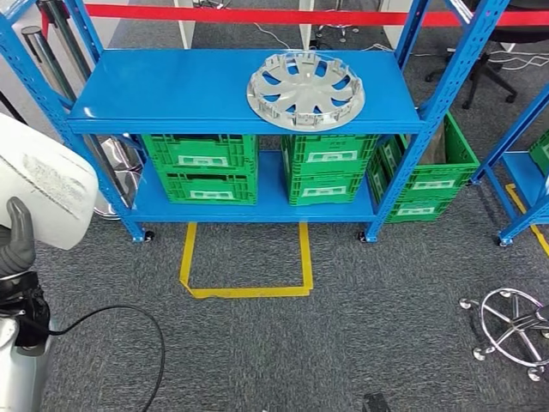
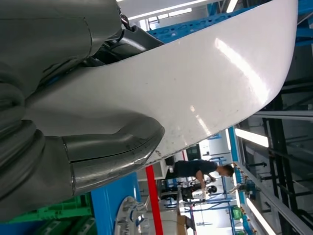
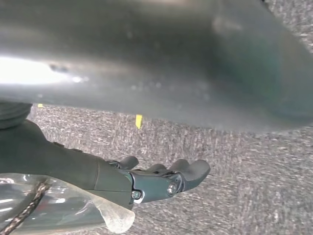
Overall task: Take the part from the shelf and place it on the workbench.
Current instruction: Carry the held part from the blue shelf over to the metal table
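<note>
A large white curved part (image 1: 40,187) sits at the left edge of the head view, held up by my left hand (image 1: 15,245), whose grey thumb lies against its lower edge. In the left wrist view the same white part (image 2: 207,83) spans the frame, and my left hand (image 2: 84,156) presses its thumb on the smooth surface. My right hand (image 3: 158,178) hangs low over the grey carpet with its dark fingers stretched out and nothing in them. The blue shelf (image 1: 194,90) stands ahead of me.
A silver wheel cover (image 1: 304,88) lies on the shelf's top board. Green crates (image 1: 204,167) fill the lower level. A yellow tape square (image 1: 246,290) marks the carpet in front. A chrome chair base (image 1: 515,330) lies at the right. A person (image 2: 201,171) works far off.
</note>
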`<state>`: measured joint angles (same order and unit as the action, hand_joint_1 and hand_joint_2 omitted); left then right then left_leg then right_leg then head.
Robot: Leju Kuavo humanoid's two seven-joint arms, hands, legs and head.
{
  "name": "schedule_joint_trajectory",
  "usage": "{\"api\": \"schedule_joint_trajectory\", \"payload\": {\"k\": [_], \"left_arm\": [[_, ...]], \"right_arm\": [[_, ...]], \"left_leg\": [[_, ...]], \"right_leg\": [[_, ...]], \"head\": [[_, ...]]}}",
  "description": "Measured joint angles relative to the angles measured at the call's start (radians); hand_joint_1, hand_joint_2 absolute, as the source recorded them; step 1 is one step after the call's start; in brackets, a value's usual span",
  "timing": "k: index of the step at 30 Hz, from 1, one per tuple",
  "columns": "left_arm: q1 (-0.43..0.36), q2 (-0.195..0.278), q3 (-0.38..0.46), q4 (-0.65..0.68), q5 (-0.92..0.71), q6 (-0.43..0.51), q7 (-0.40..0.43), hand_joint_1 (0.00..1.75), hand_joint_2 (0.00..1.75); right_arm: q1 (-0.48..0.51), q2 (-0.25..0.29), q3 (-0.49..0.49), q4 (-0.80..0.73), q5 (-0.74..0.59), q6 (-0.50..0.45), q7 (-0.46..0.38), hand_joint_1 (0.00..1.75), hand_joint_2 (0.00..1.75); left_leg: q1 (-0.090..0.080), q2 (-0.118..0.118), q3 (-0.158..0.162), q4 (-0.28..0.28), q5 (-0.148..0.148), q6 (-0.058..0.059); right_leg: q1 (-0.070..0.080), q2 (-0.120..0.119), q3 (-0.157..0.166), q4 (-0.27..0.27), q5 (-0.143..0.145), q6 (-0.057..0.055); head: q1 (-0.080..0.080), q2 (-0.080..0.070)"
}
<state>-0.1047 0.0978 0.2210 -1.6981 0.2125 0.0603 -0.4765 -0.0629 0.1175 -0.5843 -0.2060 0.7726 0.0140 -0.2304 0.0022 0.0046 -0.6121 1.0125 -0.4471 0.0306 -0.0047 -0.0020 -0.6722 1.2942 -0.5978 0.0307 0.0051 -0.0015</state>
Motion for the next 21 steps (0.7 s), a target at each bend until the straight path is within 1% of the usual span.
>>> {"api": "schedule_joint_trajectory", "payload": {"k": [1,2,3,4,5,6,7,8,9,10,11,12,13,14,15,16,17,18,19,20,21], "left_arm": [[0.003,-0.001,0.002,-0.002,0.001,0.000,0.000,1.75,1.75],[0.005,-0.002,0.005,-0.005,0.001,0.000,0.000,1.75,1.75],[0.006,-0.002,0.007,-0.008,0.001,0.000,-0.001,1.75,1.75],[0.007,-0.003,0.010,-0.012,0.002,0.000,-0.001,1.75,1.75],[0.007,-0.004,0.012,-0.016,0.002,0.000,-0.002,1.75,1.75],[0.008,-0.004,0.013,-0.018,0.003,0.000,-0.002,1.75,1.75],[0.010,-0.005,0.014,-0.020,0.004,0.001,-0.003,1.75,1.75],[0.013,-0.006,0.016,-0.021,0.005,0.001,-0.003,1.75,1.75],[0.016,-0.006,0.018,-0.022,0.005,0.001,-0.004,1.75,1.75],[0.018,-0.006,0.021,-0.022,0.006,0.002,-0.004,1.75,1.75],[0.019,-0.006,0.023,-0.023,0.007,0.003,-0.005,1.75,1.75],[0.021,-0.007,0.025,-0.023,0.008,0.003,-0.006,1.75,1.75],[0.023,-0.007,0.027,-0.023,0.008,0.004,-0.006,1.75,1.75],[0.025,-0.007,0.028,-0.023,0.008,0.005,-0.006,1.75,1.75],[0.026,-0.007,0.029,-0.023,0.009,0.005,-0.006,1.75,1.75],[0.026,-0.007,0.030,-0.024,0.009,0.005,-0.006,1.75,1.75],[0.026,-0.007,0.030,-0.024,0.009,0.005,-0.007,1.75,1.75],[0.026,-0.007,0.031,-0.025,0.010,0.006,-0.007,1.75,1.75],[0.026,-0.007,0.033,-0.027,0.010,0.006,-0.008,1.75,1.75],[0.025,-0.008,0.035,-0.029,0.010,0.006,-0.009,1.75,1.75],[0.026,-0.008,0.037,-0.030,0.010,0.007,-0.011,1.75,1.75]], "right_arm": [[-0.001,0.000,0.002,0.000,0.001,-0.001,0.000,0.00,0.00],[-0.003,0.000,0.003,0.000,0.001,-0.002,0.000,0.00,0.00],[-0.006,-0.001,0.003,0.000,0.002,-0.002,0.000,0.00,0.00],[-0.009,-0.001,0.004,0.000,0.002,-0.003,-0.001,0.00,0.00],[-0.012,-0.002,0.005,0.000,0.003,-0.003,-0.001,0.00,0.00],[-0.014,-0.002,0.006,0.000,0.003,-0.003,-0.002,0.00,0.00],[-0.014,-0.002,0.008,0.000,0.004,-0.003,-0.002,0.00,0.00],[-0.013,-0.001,0.010,0.000,0.004,-0.002,-0.001,0.00,0.00],[-0.013,-0.001,0.011,0.000,0.005,-0.002,-0.001,0.00,0.00],[-0.012,-0.001,0.012,0.000,0.006,-0.002,0.000,0.00,0.00],[-0.013,-0.001,0.012,0.000,0.007,-0.001,0.000,0.00,0.00],[-0.014,-0.001,0.012,0.000,0.008,-0.001,0.000,0.00,0.00],[-0.016,-0.001,0.013,0.000,0.008,-0.001,0.000,0.00,0.00],[-0.017,-0.001,0.013,0.000,0.009,0.000,0.000,0.00,0.00],[-0.017,-0.001,0.013,0.000,0.009,0.000,0.000,0.00,0.00],[-0.018,0.000,0.013,0.000,0.009,0.001,0.000,0.00,0.00],[-0.018,0.000,0.013,0.000,0.009,0.001,0.001,0.00,0.00],[-0.020,0.000,0.014,0.000,0.010,0.001,0.002,0.00,0.00],[-0.021,0.000,0.014,0.000,0.011,0.001,0.002,0.00,0.00],[-0.022,0.000,0.015,0.000,0.012,0.001,0.003,0.00,0.00],[-0.023,0.000,0.016,0.000,0.013,0.000,0.003,0.00,0.00]], "left_leg": [[-0.003,0.000,-0.012,0.000,0.010,0.000],[-0.006,-0.001,-0.021,0.001,0.019,-0.001],[-0.008,-0.001,-0.028,0.001,0.026,-0.003],[-0.009,0.000,-0.034,0.001,0.035,-0.007],[-0.009,0.001,-0.039,0.000,0.045,-0.011],[-0.009,0.002,-0.043,-0.002,0.056,-0.015],[-0.008,0.002,-0.048,-0.005,0.065,-0.020],[-0.008,0.000,-0.053,-0.004,0.061,-0.025],[-0.007,-0.001,-0.059,0.010,0.038,-0.032],[-0.006,-0.003,-0.069,0.044,-0.002,-0.038],[-0.004,-0.004,-0.080,0.099,-0.052,-0.044],[-0.001,-0.004,-0.092,0.166,-0.096,-0.048],[0.002,-0.004,-0.100,0.227,-0.123,-0.053],[0.006,-0.004,-0.098,0.265,-0.128,-0.057],[0.009,-0.004,-0.082,0.269,-0.115,-0.060],[0.012,-0.004,-0.053,0.239,-0.090,-0.062],[0.014,-0.004,-0.015,0.184,-0.070,-0.063],[0.014,-0.005,0.022,0.125,-0.061,-0.062],[0.013,-0.006,0.049,0.076,-0.059,-0.059],[0.011,-0.007,0.063,0.047,-0.063,-0.054],[0.008,-0.007,0.065,0.035,-0.064,-0.047]], "right_leg": [[0.004,0.000,0.038,-0.037,0.032,-0.008],[0.009,0.000,0.090,-0.100,0.051,-0.018],[0.014,0.000,0.150,-0.180,0.053,-0.028],[0.018,0.000,0.197,-0.253,0.041,-0.034],[0.021,0.000,0.230,-0.307,0.029,-0.037],[0.023,0.000,0.244,-0.336,0.023,-0.036],[0.021,0.000,0.239,-0.345,0.029,-0.035],[0.018,-0.001,0.234,-0.346,0.041,-0.038],[0.016,-0.003,0.225,-0.348,0.052,-0.041],[0.013,-0.005,0.216,-0.349,0.063,-0.046],[0.013,-0.006,0.206,-0.344,0.070,-0.051],[0.013,-0.007,0.193,-0.338,0.076,-0.054],[0.013,-0.007,0.179,-0.329,0.082,-0.055],[0.012,-0.008,0.164,-0.319,0.086,-0.055],[0.011,-0.008,0.149,-0.308,0.089,-0.055],[0.009,-0.008,0.134,-0.296,0.090,-0.053],[0.008,-0.008,0.120,-0.284,0.092,-0.052],[0.008,-0.008,0.107,-0.272,0.093,-0.049],[0.009,-0.007,0.096,-0.264,0.097,-0.044],[0.009,-0.006,0.086,-0.259,0.103,-0.037],[0.010,-0.005,0.079,-0.257,0.110,-0.030]], "head": [[0.000,0.000],[0.000,0.000],[0.000,0.000],[0.000,0.000],[0.000,0.000],[0.000,0.000],[0.000,0.000],[-0.001,0.000],[-0.002,0.000],[-0.003,0.000],[-0.005,0.000],[-0.006,0.000],[-0.006,0.000],[-0.006,0.000],[-0.006,0.000],[-0.006,0.000],[-0.006,0.000],[-0.006,0.000],[-0.006,0.000],[-0.006,0.000],[-0.006,0.000]]}}
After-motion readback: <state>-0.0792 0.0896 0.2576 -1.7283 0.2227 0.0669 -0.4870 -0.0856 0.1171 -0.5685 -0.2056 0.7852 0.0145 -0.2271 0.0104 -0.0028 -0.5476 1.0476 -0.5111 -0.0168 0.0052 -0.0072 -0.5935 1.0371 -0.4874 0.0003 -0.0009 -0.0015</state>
